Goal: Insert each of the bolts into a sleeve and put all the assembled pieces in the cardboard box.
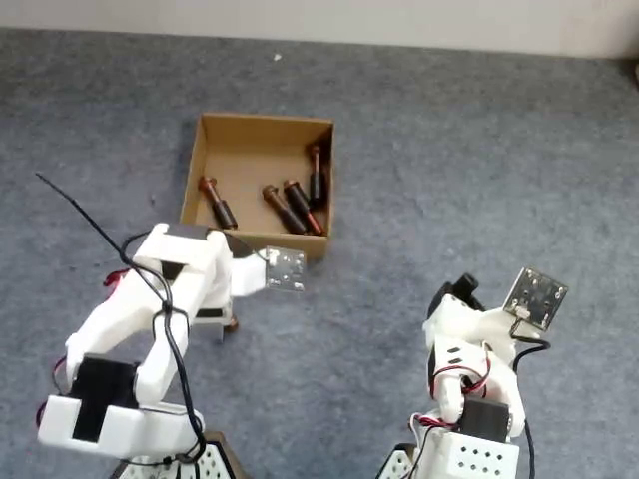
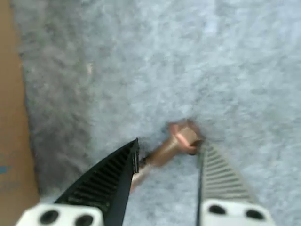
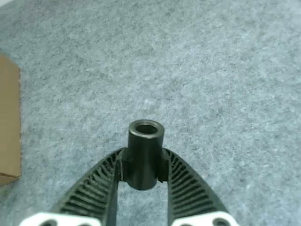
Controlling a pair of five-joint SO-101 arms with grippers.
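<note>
A copper bolt [image 2: 181, 139] lies on the grey carpet between the fingers of my left gripper [image 2: 169, 143], which stands open around it, just in front of the cardboard box [image 1: 210, 135]. In the high view this gripper [image 1: 226, 324] points down at the carpet, with a bit of the bolt [image 1: 233, 324] showing beside it. My right gripper [image 3: 143, 157] is shut on a black sleeve [image 3: 143, 150], held upright with its bore facing the camera. From above, the sleeve [image 1: 465, 288] is off to the box's right. Several assembled pieces [image 1: 296, 205] lie in the box.
The box wall [image 2: 9, 94] runs close beside my left gripper, and a box corner [image 3: 8, 127] shows in the right wrist view. Grey carpet [image 1: 479, 150] stretches open to the right of the box and between the two arms.
</note>
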